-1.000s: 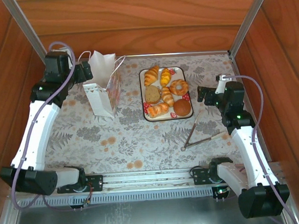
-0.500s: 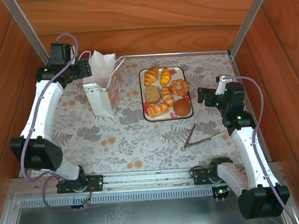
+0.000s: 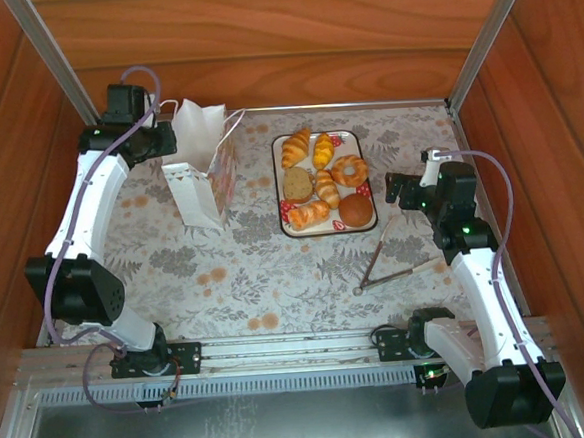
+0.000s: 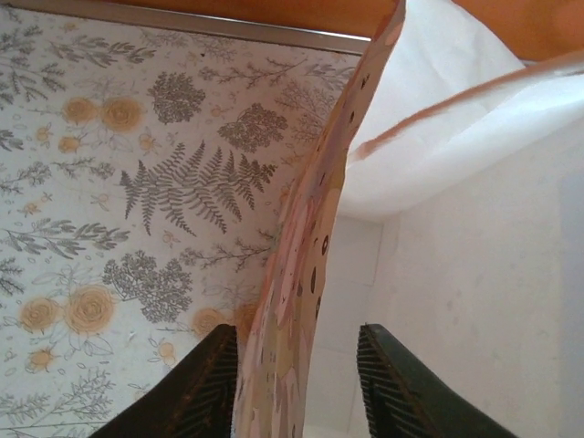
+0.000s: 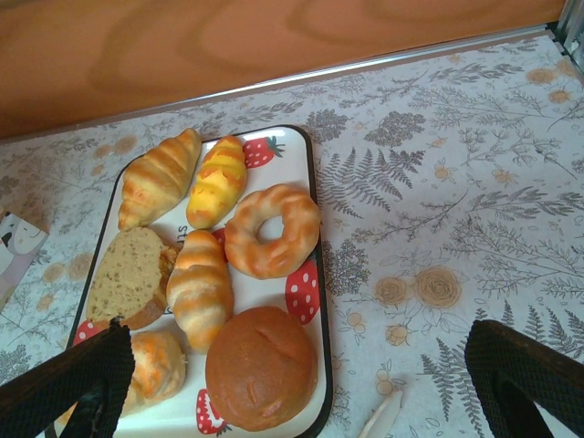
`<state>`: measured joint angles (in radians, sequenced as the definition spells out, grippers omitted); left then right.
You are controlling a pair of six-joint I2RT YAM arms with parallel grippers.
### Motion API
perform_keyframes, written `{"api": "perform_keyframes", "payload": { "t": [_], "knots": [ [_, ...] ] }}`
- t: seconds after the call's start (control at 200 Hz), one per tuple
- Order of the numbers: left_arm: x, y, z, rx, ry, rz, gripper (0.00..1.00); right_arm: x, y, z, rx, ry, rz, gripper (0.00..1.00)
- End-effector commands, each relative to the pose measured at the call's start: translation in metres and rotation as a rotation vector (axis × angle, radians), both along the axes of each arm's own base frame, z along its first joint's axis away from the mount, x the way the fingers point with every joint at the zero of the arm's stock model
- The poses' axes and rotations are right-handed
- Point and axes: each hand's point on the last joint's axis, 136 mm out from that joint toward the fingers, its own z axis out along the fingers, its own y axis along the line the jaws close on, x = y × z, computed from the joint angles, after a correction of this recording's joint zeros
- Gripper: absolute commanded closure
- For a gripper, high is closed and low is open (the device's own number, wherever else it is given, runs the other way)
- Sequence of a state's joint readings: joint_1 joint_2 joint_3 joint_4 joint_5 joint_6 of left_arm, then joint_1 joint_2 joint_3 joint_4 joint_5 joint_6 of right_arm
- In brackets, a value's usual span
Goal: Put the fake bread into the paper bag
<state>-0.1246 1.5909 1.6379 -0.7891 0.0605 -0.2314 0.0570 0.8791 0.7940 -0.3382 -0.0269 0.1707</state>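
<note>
One bag wall between left jaws

Floral-patterned table, three things on it
The paper bag stands at ten o'clock (upright), the strawberry-printed tray at one o'clock, the metal tongs at four o'clock.

Partly hidden lettering on the tray, no label or number anywhere

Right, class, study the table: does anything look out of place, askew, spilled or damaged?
Nothing is spilled or damaged. The fake bread all sits on the tray and the paper bag stands upright. Only the tongs look stray, lying splayed open on the tablecloth beside the tray.
</note>
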Motion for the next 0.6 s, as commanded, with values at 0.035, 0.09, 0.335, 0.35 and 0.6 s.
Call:
{"api": "perform_keyframes", "payload": {
  "t": [0.035, 0.09, 0.335, 0.35, 0.6],
  "knots": [
    [0.000, 0.000, 0.007, -0.008, -0.001, -0.009, 0.69, 0.002, -0.005, -0.003, 0.008, 0.007, -0.030, 0.00],
    [0.000, 0.000, 0.008, -0.016, 0.000, -0.001, 0.73, 0.002, -0.006, -0.003, 0.010, 0.007, -0.037, 0.00],
    [-0.004, 0.002, 0.012, -0.037, -0.005, 0.038, 0.98, 0.001, -0.009, -0.003, 0.006, 0.007, -0.053, 0.00],
    [-0.004, 0.003, 0.012, -0.037, -0.007, 0.040, 0.99, 0.001, -0.009, -0.003, 0.006, 0.008, -0.054, 0.00],
    [-0.016, -0.003, 0.033, -0.085, -0.048, 0.078, 1.00, 0.000, -0.009, -0.001, 0.015, 0.006, -0.057, 0.00]
  ]
}}
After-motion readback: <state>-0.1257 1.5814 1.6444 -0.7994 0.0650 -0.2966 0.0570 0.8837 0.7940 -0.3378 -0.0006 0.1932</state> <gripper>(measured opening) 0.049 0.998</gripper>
